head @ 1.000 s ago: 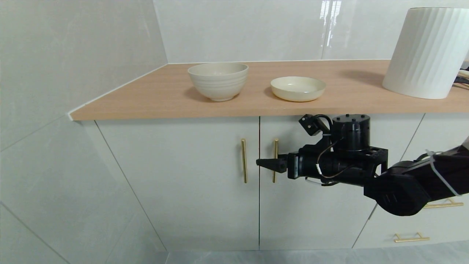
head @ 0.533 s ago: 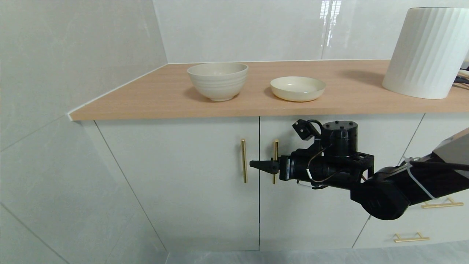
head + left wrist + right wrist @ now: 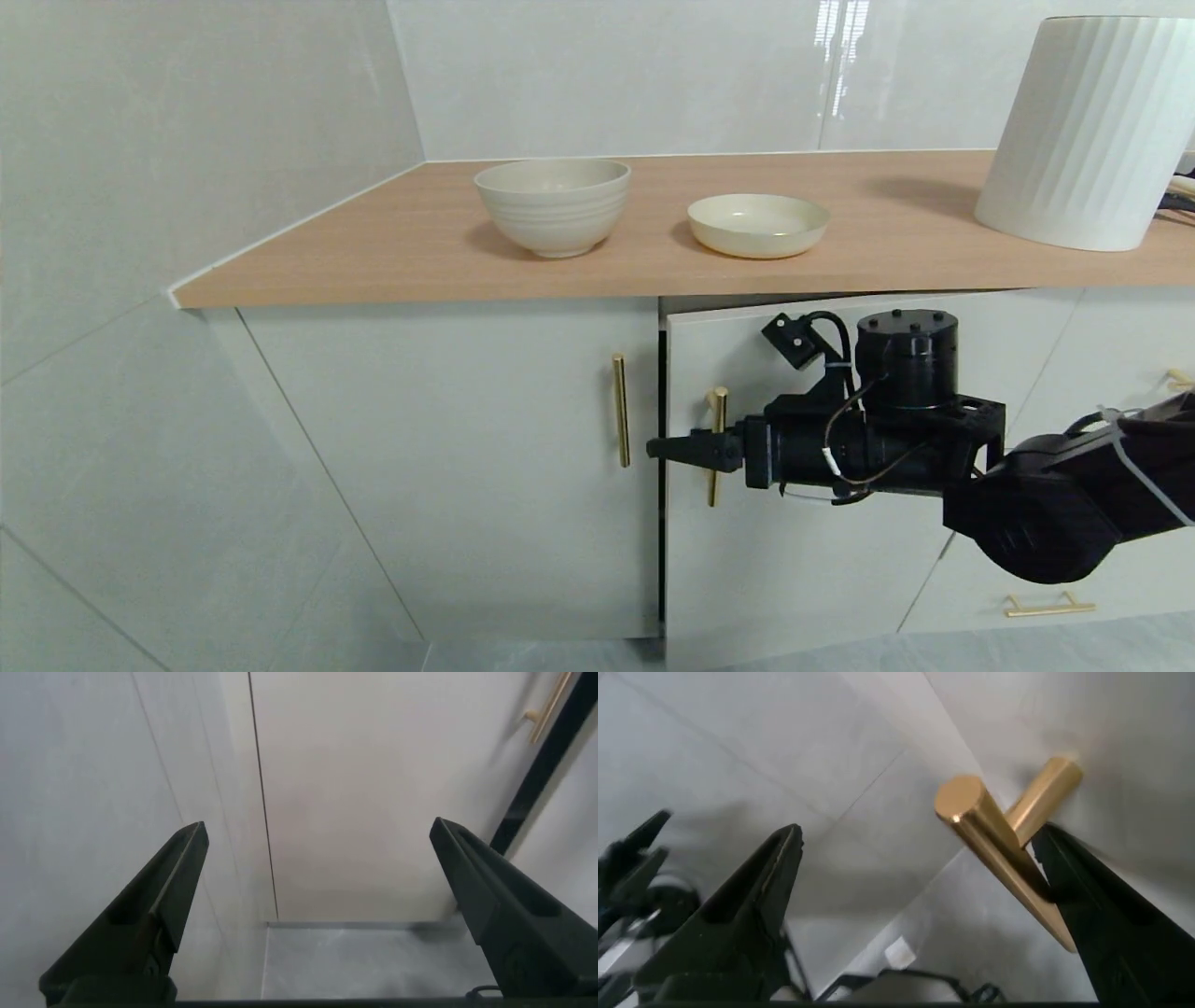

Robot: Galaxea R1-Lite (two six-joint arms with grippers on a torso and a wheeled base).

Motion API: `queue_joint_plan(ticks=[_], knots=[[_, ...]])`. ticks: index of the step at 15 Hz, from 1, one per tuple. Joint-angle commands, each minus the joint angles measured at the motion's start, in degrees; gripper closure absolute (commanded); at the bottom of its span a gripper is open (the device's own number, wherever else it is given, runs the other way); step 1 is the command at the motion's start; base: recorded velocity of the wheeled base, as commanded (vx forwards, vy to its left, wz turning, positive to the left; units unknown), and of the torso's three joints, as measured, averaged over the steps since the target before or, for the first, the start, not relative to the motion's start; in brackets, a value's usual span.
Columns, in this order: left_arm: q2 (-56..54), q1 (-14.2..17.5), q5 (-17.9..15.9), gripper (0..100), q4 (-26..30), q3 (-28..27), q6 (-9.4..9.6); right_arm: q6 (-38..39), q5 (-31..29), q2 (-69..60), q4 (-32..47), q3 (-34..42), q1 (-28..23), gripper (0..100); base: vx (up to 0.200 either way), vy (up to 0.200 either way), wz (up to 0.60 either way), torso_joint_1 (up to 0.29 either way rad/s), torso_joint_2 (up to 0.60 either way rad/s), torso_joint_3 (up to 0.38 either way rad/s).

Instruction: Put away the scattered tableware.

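A ribbed cream bowl (image 3: 553,205) and a shallow cream dish (image 3: 758,224) stand on the wooden countertop (image 3: 373,261). Below it, my right gripper (image 3: 677,448) is level with the brass handle (image 3: 717,446) of the right cabinet door (image 3: 794,560), which stands slightly ajar. In the right wrist view the right gripper (image 3: 915,849) is open, and the handle (image 3: 1008,859) lies between its fingers, close to one finger (image 3: 1102,924). My left gripper (image 3: 318,831) is open with nothing in it, facing the lower cabinet front and the floor.
The left cabinet door (image 3: 448,467) is closed, its brass handle (image 3: 620,409) just beside the gap. A tall white ribbed container (image 3: 1088,131) stands at the countertop's right end. Drawers with brass pulls (image 3: 1047,607) are lower right. A tiled wall bounds the left.
My right gripper went in at the right door's handle, then drew back toward me. The right door has swung from closed to slightly open.
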State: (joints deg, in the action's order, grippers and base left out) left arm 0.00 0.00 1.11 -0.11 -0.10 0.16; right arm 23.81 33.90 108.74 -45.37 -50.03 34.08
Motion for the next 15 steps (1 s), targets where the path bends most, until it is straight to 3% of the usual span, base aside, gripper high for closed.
queue_joint_plan(ticks=[1,2,3,4,6,8,9,13,15], knots=[[0.00,0.00,-0.05,0,-0.07,0.01,0.28,-0.17,0.99,-4.85,-0.42,2.75,0.02,0,0.000,0.000,0.00,0.000,0.00,0.000],[0.00,0.00,-0.05,0,-0.07,0.01,1.60,-0.25,1.52,-6.61,-0.42,4.24,0.02,0,0.000,0.000,0.00,0.000,0.00,0.000],[0.00,0.00,-0.14,0,-0.77,-0.69,4.85,-0.34,2.05,-8.28,-0.42,5.82,0.02,0,0.000,0.000,0.00,0.000,0.00,0.000],[0.26,0.00,-1.81,0,-0.51,-4.03,6.35,-0.43,2.57,-10.21,-0.42,7.75,0.02,0,0.000,0.000,0.00,0.000,0.00,0.000],[6.86,-0.18,-9.20,0,3.36,-11.68,6.52,-0.52,3.80,-12.85,-0.42,10.57,0.19,0,0.000,0.000,0.00,0.000,0.00,0.000],[16.52,-0.18,-11.13,0,3.89,-17.74,6.70,-0.52,4.68,-14.70,-0.42,12.94,0.19,0,0.000,0.000,0.00,0.000,0.00,0.000],[21.80,-0.26,-12.62,100,3.89,-20.91,7.05,-0.52,4.77,-15.31,-0.42,13.38,0.19,0,0.000,0.000,0.00,0.000,0.00,0.000],[38.14,-1.49,-21.85,100,3.71,-28.99,7.93,-0.52,6.53,-17.33,-0.42,16.72,0.90,0,0.000,0.000,0.00,0.000,0.00,0.000],[44.30,-8.00,-22.82,100,3.71,-31.19,7.84,-0.52,6.53,-18.30,-0.42,17.25,0.90,0,0.000,0.000,0.00,0.000,0.00,0.000]])
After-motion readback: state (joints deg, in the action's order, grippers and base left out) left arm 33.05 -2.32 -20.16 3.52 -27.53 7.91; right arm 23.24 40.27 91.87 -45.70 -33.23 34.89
